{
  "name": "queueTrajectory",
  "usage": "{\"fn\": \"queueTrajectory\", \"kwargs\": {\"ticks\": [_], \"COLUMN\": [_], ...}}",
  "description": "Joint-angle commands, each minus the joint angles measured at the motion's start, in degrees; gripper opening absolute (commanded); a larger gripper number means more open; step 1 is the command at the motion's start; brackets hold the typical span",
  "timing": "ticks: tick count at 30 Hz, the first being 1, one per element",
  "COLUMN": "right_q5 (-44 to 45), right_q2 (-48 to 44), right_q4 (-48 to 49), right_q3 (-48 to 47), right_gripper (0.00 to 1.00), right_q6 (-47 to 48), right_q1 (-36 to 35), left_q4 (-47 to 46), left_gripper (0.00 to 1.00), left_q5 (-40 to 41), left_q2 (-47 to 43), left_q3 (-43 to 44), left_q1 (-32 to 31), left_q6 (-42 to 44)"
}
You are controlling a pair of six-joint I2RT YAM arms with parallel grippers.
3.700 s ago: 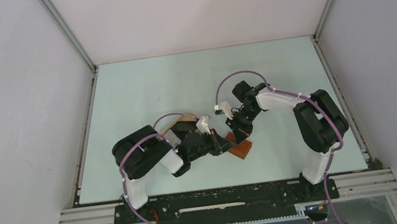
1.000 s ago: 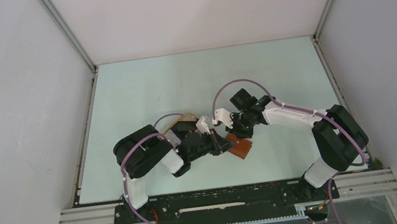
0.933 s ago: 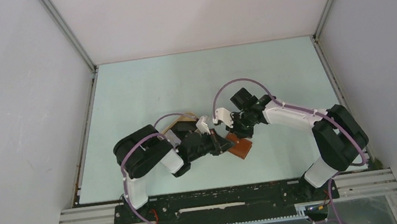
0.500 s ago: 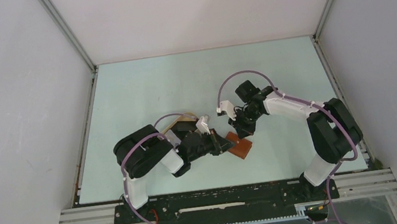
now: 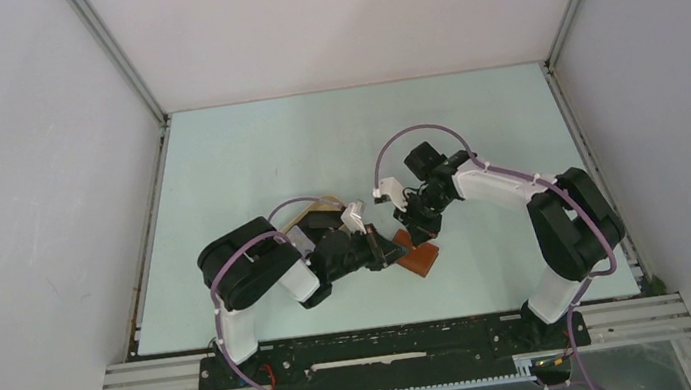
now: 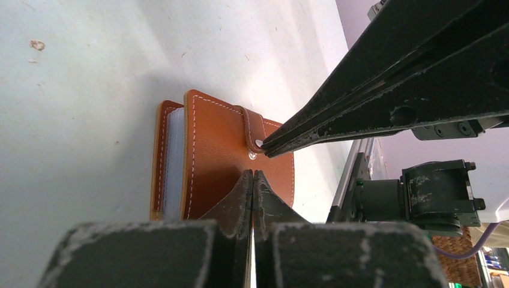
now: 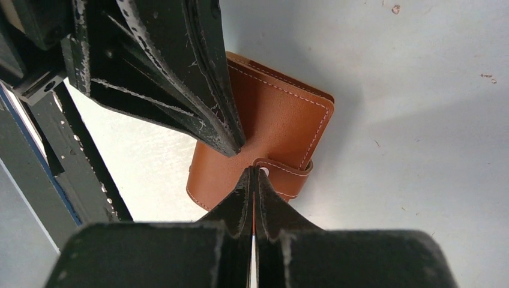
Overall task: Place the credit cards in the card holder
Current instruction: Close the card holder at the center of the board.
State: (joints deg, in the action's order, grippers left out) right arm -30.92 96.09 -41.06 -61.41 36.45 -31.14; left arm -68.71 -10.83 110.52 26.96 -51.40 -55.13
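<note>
- The holder (image 6: pixel 210 162) lies folded and unsnapped on the table (image 5: pixel 246 158), between the two arms.
- Left gripper (image 6: pixel 253 175): fingers closed on nothing, tips at the cover just beside the stud (image 6: pixel 258 144).
- Right gripper (image 7: pixel 252 171): fingers closed, empty, tip at the stud.
- Expect light, soft leather that slides when you push it; pin the cover with one gripper.
- Take the strap (image 7: pixel 291 177) near the stud and lift to open the holder.

arms: left arm (image 5: pixel 250 263), right arm (image 5: pixel 496 183); black joints, white links | cables (image 5: pixel 416 127): purple, looped | left gripper (image 6: pixel 252 174), right gripper (image 7: pixel 252 171): black tapered fingers, scuffed grey
</note>
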Motion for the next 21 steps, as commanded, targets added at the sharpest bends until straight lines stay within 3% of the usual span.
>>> {"fn": "queueTrajectory", "kwargs": {"ticks": [1,10,21], "right_q5": [0.56,4.21,1.07], "right_q2": [0.29,-0.37,-0.37], "right_q4": [-0.36,1.99,-1.25], "right_q3": [-1.11,-0.03,0.24], "right_gripper": [0.00,0.00,0.00], "right_q6": [-2.66,-3.14,-0.71], "right_q1": [-2.06,-3.72,-4.55], "left_q4": [3.89,3.69,3.32], "left_gripper": [0.00,0.00,0.00], "left_q5": [1.82,1.86,1.82], "left_q2": [1.24,1.22,1.23], "left_q3": [-0.77,-0.85,-1.30], "left_q1": [0.59,0.59,0.88], "left_q6": [0.91,0.93,0.91]}}
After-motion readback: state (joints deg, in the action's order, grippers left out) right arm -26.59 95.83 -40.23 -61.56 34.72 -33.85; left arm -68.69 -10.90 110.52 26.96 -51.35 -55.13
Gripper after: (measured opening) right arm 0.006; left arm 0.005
